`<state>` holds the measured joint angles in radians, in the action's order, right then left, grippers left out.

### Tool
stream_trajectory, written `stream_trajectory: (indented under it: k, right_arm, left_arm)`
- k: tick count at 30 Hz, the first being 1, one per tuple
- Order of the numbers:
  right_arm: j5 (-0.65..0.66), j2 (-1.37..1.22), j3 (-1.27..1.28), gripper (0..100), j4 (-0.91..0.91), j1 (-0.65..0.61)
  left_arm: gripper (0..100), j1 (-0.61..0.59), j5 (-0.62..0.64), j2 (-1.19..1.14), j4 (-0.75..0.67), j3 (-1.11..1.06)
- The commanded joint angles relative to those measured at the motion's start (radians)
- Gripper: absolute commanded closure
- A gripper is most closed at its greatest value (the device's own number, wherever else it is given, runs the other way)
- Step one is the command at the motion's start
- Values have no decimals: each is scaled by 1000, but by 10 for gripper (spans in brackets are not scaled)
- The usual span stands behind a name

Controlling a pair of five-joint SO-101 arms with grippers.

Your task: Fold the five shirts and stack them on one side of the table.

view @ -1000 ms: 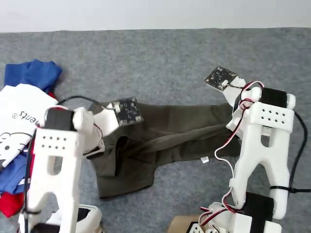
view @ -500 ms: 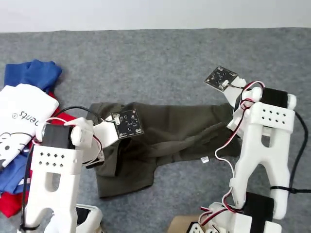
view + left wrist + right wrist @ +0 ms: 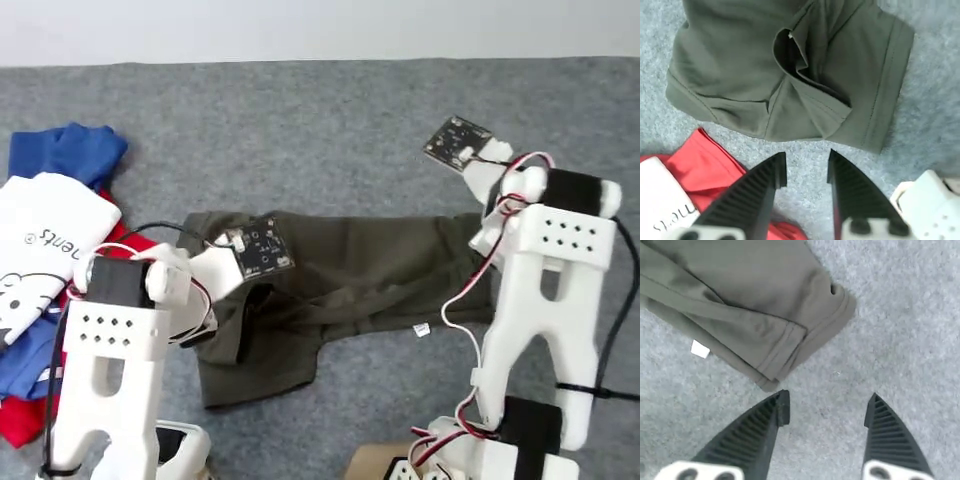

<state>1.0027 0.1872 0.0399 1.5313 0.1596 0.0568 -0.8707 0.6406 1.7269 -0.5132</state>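
Note:
An olive shirt [image 3: 370,260] lies crumpled and partly folded across the middle of the grey table. My left arm [image 3: 130,290] stands over its left end. In the left wrist view the left gripper [image 3: 806,165] is open with nothing in it, above bare table next to the olive shirt's [image 3: 740,60] sleeve hem. My right arm [image 3: 545,240] stands at the shirt's right end. The right gripper [image 3: 829,407] is open, over bare table just off the olive shirt's [image 3: 730,290] folded corner. A pile with a white shirt [image 3: 40,250], a blue shirt [image 3: 65,150] and a red shirt [image 3: 20,425] sits at the left edge.
The red shirt [image 3: 705,165] and the white shirt [image 3: 660,210] lie close to the left gripper. A small white tag [image 3: 421,329] sticks out of the olive shirt's near edge. Bare grey table [image 3: 300,120] stretches behind the shirt. A brown object [image 3: 365,465] pokes in at the near edge.
The left arm has drawn back slightly toward the near edge. The right wrist has shifted slightly up and to the right. The shirt has barely moved.

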Motion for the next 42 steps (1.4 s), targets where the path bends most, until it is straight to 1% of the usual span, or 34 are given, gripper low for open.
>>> stream_trajectory:
  k: [1, 5, 7, 9, 12, 17, 21, 24, 27, 29, 33, 35, 39, 42]
  right_arm:
    - [-127, -4, 2, 814, -30, -48]
    - [-249, -33, 3, 950, -28, -88]
    - [-310, -42, 3, 992, -27, -97]
    - [-354, -41, 3, 983, -27, -91]
    - [-373, -38, -2, 989, 2, -81]
    - [-377, 13, -12, 989, 97, -47]
    - [-377, 110, -12, 989, 148, 7]
    - [-373, 185, -11, 989, 183, 47]
    - [-373, 242, -8, 989, 219, 82]
    - [-373, 263, -8, 989, 239, 104]
    - [-377, 282, -6, 989, 254, 145]
    - [-377, 283, -6, 989, 259, 162]
    - [-377, 285, 25, 989, 259, 209]
    - [-377, 285, 61, 989, 259, 249]
  left_arm:
    - [912, 3, 101, 41, 25, 70]
    - [986, 11, 244, 71, 18, 107]
    - [996, 11, 290, 72, -12, 84]
    - [995, 11, 307, 72, -46, 25]
    - [995, 34, 307, 72, -110, -82]
    - [969, 63, 313, 71, -288, -205]
    - [949, 63, 408, 69, -434, -263]
    - [949, 64, 423, 69, -502, -294]
    - [949, 69, 439, 69, -503, -302]
    - [934, 69, 439, 69, -476, -298]
    - [831, 69, 440, 69, -443, -297]
    - [810, 69, 440, 66, -443, -300]
    - [804, 71, 436, -46, -451, -278]
    - [804, 77, 436, -178, -431, -197]
